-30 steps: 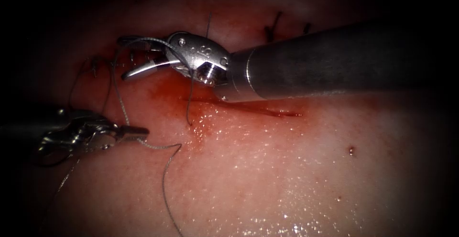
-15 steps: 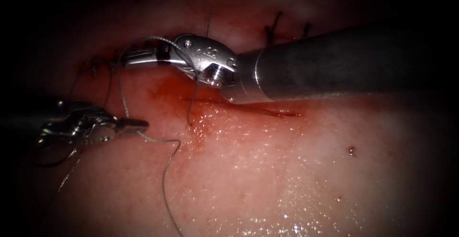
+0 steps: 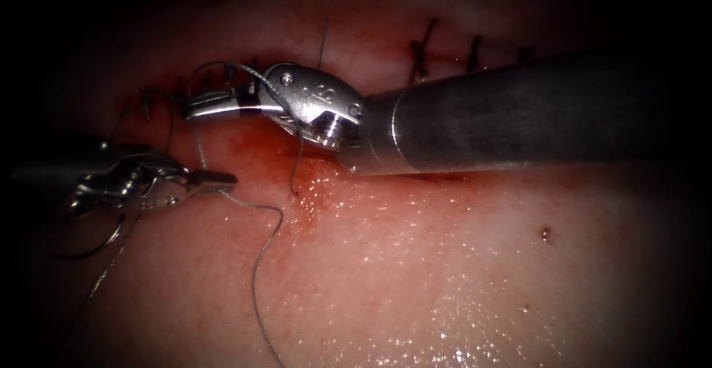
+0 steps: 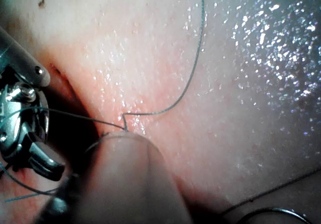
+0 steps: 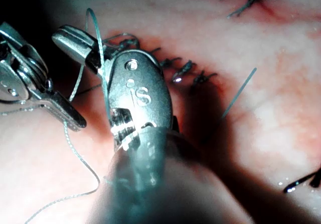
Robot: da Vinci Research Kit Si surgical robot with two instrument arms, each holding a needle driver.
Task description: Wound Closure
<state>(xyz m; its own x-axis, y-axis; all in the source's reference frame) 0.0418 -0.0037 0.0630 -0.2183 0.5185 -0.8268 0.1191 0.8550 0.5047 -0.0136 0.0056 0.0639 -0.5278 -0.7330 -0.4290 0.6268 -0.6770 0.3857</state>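
Grey thread point(image 3: 256, 216) loops over right tool point(image 3: 211, 106), held by left tool point(image 3: 215, 179).

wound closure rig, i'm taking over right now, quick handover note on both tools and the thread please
Left tool: jaws shut on the thread, low on the left of the endoscope view.
Right tool: jaws look shut; thread loops over its wrist. I cannot tell whether it grips anything.
Needle: I cannot make it out, so I cannot say whether it is in the tissue.
Done: dark stitches already sit along the cut. Red fluid lies under the right tool.
Left: the thread trails slack across the tissue, not yet trimmed.
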